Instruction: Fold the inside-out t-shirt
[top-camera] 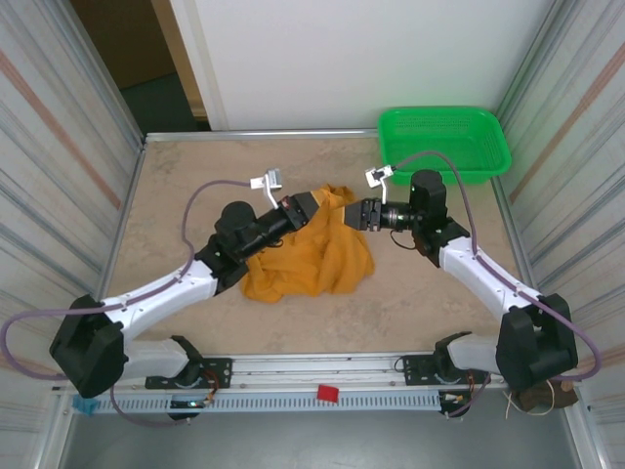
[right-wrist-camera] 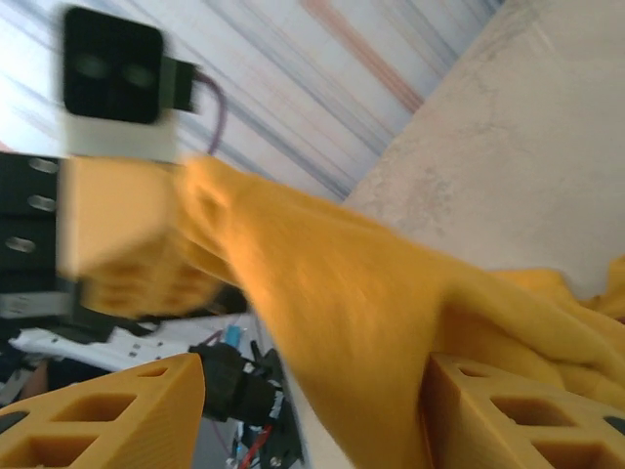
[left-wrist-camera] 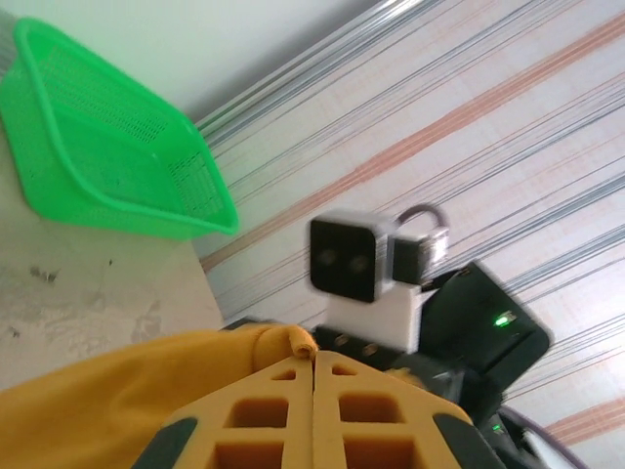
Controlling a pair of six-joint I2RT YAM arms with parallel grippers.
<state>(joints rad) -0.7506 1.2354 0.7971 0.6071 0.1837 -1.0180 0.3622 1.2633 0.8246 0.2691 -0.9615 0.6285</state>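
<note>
The mustard-orange inside-out t-shirt (top-camera: 312, 259) lies bunched mid-table, its upper edge lifted between the two grippers. My left gripper (top-camera: 317, 207) is shut on that lifted edge. In the left wrist view a rolled hem (left-wrist-camera: 298, 340) sticks out at the tips of the left gripper (left-wrist-camera: 314, 357), and the t-shirt (left-wrist-camera: 98, 410) hangs to their left. My right gripper (top-camera: 350, 215) faces it from the right and is open. In the right wrist view a band of the t-shirt (right-wrist-camera: 332, 283) runs through the right gripper (right-wrist-camera: 312, 371), between its spread fingers (right-wrist-camera: 117, 410).
A green plastic basket (top-camera: 444, 147) sits at the back right corner, also seen as the basket (left-wrist-camera: 98, 147) in the left wrist view. Striped side walls close in the table (top-camera: 195, 176) on both sides. Bare tabletop lies left of and in front of the cloth.
</note>
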